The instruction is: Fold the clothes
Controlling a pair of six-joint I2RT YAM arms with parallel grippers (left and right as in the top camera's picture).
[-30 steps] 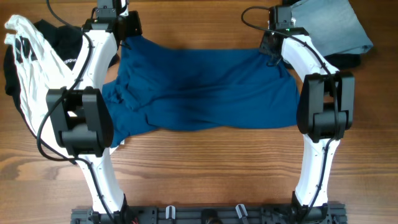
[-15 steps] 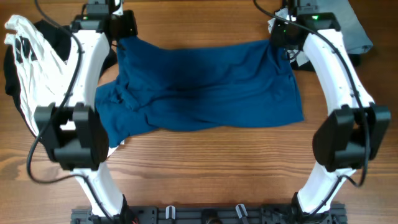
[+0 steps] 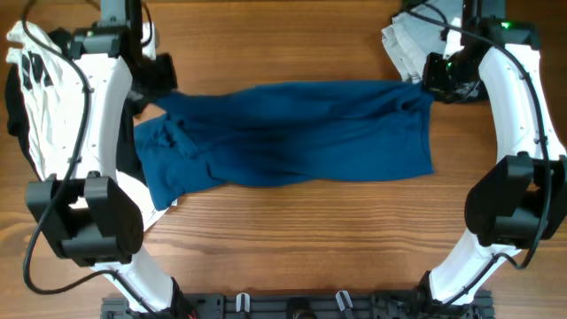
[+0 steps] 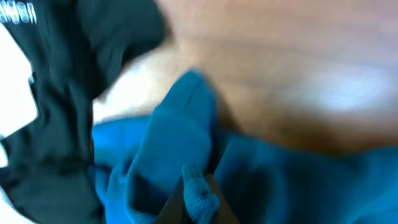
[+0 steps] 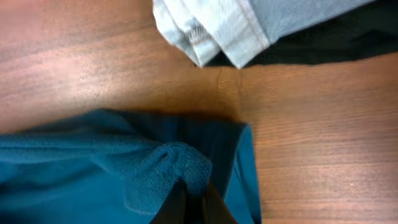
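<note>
Left gripper (image 4: pixel 198 202) is clenched on a bunched fold of the large deep-blue knit shirt (image 3: pixel 292 133). The right gripper (image 5: pixel 189 202) is pinched the same way on a rounded tuck at the shirt's far right corner. The wrist views show me these grips; from overhead I can also see the shirt pinched in the right gripper's fingers.

The overhead view gives me the whole lay as well. The shirt stretches across the middle of the wooden table (image 3: pixel 283 239), fairly flat on the right and rumpled on the left, where the left gripper holds its far corner.

The left wrist picture is blurred. A black tee (image 4: pixel 62 93) lies just beside the blue fold, with what looks like white lettering at its top corner, though I cannot read it. The white garment with black marks (image 3: pixel 40 97) lies just inside the left edge of the overhead frame. A pale grey-blue folded garment (image 5: pixel 249 25) lies on dark cloth (image 5: pixel 348 37) beyond the right gripper, cut off at the top.

Bare wood lies between the shirt's near edge and the arm bases, and along the far side between the two wrists.
</note>
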